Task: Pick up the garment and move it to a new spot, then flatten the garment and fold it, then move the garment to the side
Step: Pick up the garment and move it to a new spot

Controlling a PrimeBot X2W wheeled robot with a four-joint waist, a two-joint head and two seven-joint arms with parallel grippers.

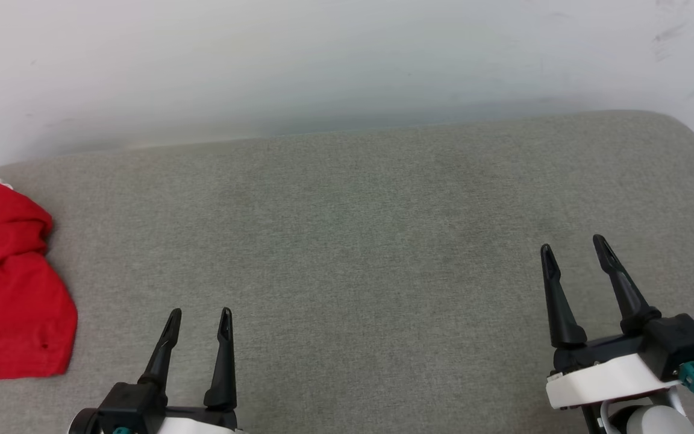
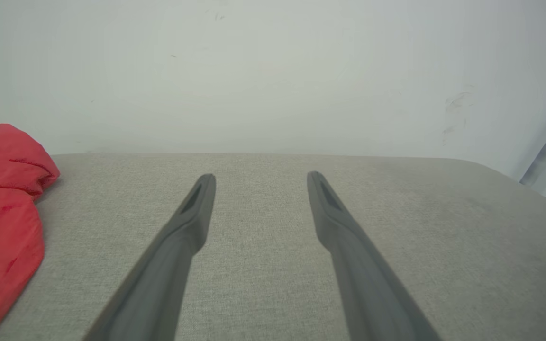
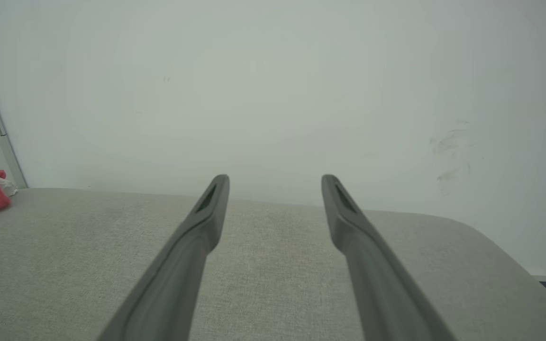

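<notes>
The garment (image 1: 9,289) is found at the left edge of the head view, bunched in a red heap on the grey padded surface (image 1: 347,241) and cut off by the frame. A sliver of white is glimpsed at its upper rim. Soft folds and a drooping lower edge are shown, so it is judged light, limp and quick to sag once lifted. Little slipping is expected, since cloth on cloth tends to drag. No lettering is made out from here.

A grip is best taken on a raised ridge of fabric near the heap's right side, where a thick fold can be pinched. A single thin layer may be pulled loose.

The left gripper (image 1: 200,311) is seen at the lower left, near the heap but apart from it, fingers spread wide and nothing held. The right gripper (image 1: 572,243) is seen at the lower right, well apart from the cloth, likewise spread wide and empty. A pale wall (image 1: 323,60) is seen behind the surface.
</notes>
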